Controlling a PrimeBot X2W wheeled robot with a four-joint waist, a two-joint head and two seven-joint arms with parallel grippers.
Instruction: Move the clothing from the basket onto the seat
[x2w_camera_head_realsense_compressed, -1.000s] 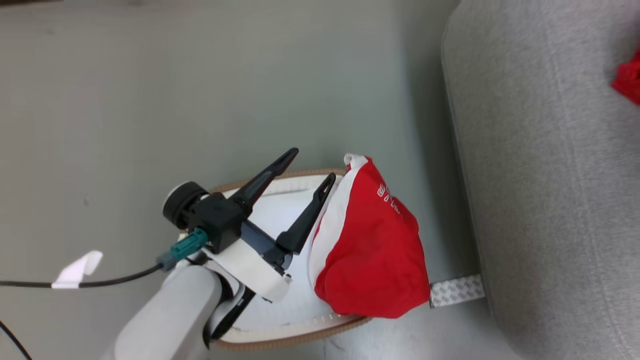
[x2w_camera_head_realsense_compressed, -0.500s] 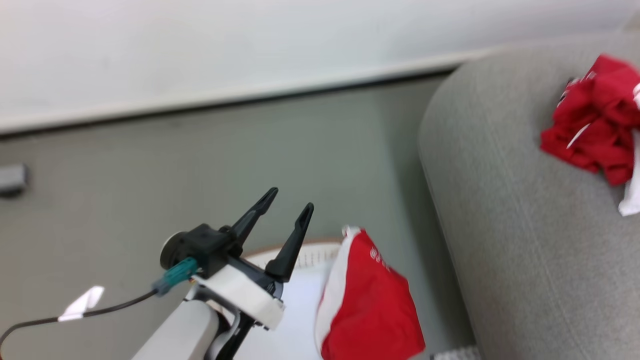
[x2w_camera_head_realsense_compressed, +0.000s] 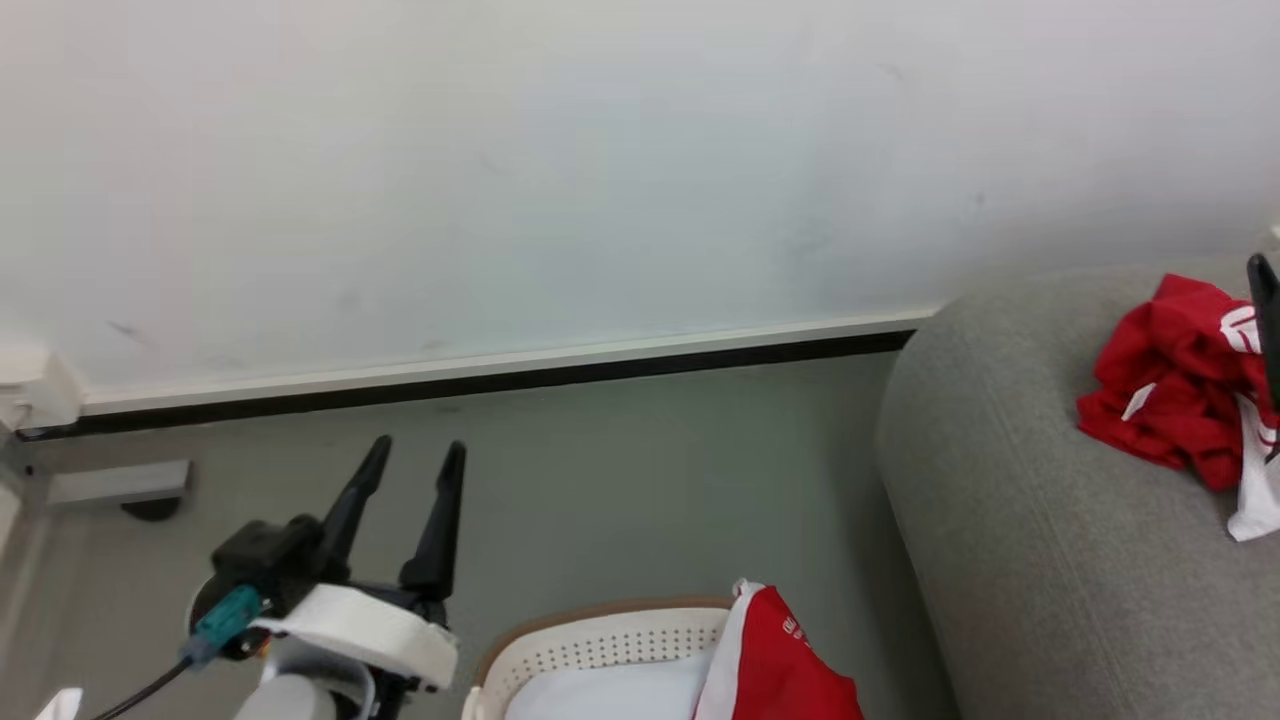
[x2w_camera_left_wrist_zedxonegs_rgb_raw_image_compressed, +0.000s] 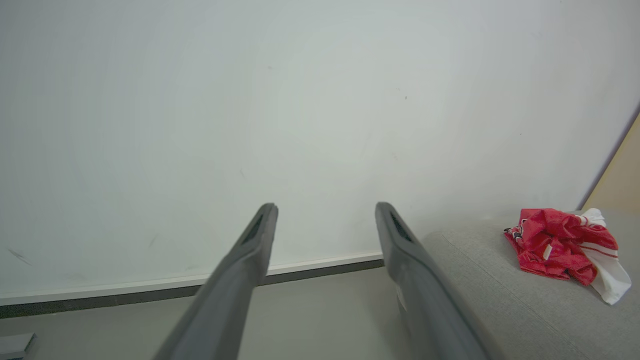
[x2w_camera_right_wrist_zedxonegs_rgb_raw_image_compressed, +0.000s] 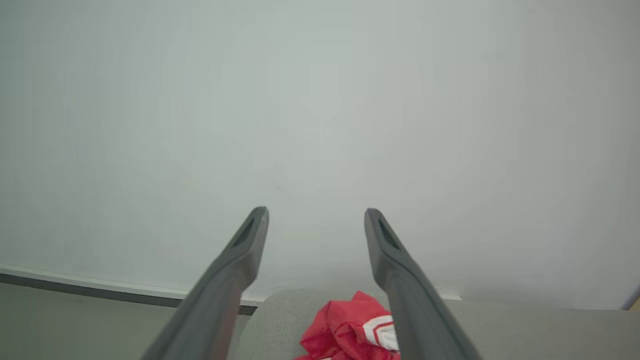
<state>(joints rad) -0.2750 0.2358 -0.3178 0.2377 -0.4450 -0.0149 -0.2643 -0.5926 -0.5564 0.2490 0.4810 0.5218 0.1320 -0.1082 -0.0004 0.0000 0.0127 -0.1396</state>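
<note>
- The left gripper stands at the lower left of the head view. Its two long dark fingers point up, leaning slightly right, and are spread apart in a narrow V.
- Below the fingers sits a black block with a teal plug and a dark cable. A white wrist cuff joins the block to the pale forearm at the bottom edge.
- The right gripper has its fingers spread wide in its own wrist view. One of its dark fingers shows at the right edge of the head view.
</note>
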